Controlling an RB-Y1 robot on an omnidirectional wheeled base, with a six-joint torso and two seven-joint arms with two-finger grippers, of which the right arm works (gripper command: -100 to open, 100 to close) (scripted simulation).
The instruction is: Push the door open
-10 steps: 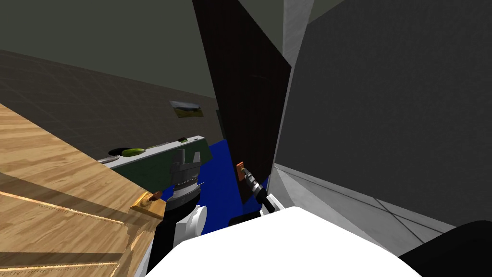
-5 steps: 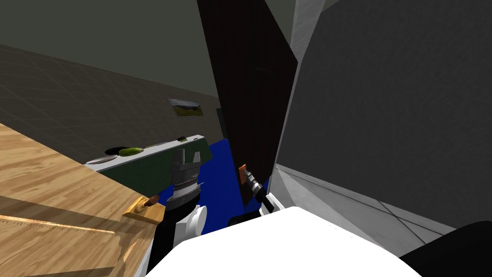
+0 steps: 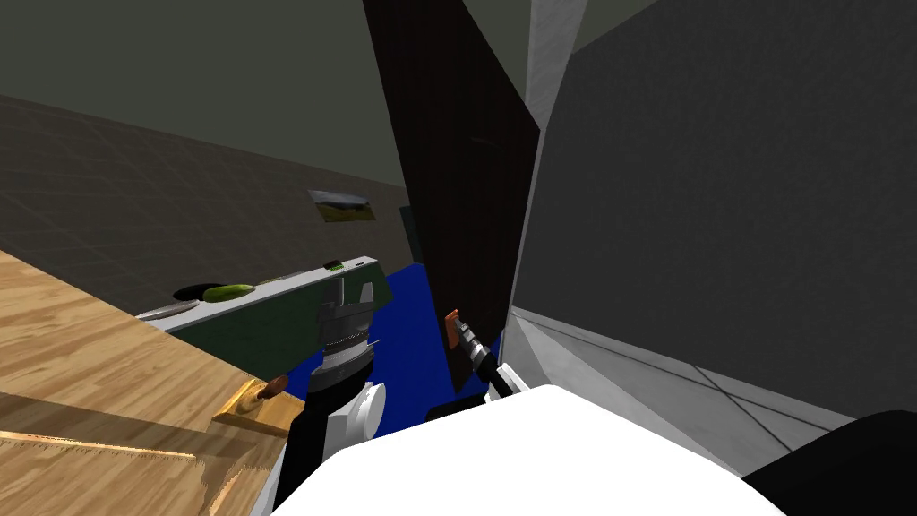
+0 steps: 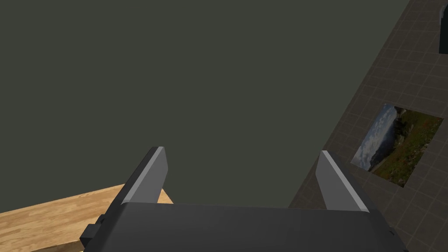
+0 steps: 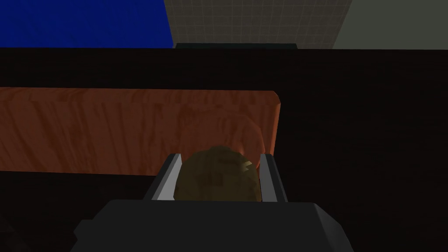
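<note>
While the head view showed the right gripper [image 3: 454, 321] stretched forward against the dark door [image 3: 466, 161], its wrist view showed the fingers [image 5: 165, 177] clamped on the round knob [image 5: 214, 181]; the left gripper [image 4: 241, 151] stood open, raised.

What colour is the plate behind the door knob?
Reddish-brown plate behind the knob, clearest in right wrist view.

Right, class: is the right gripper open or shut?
Shut: the right gripper has both fingers pressed on the sides of the brownish knob, before the reddish plate.
</note>
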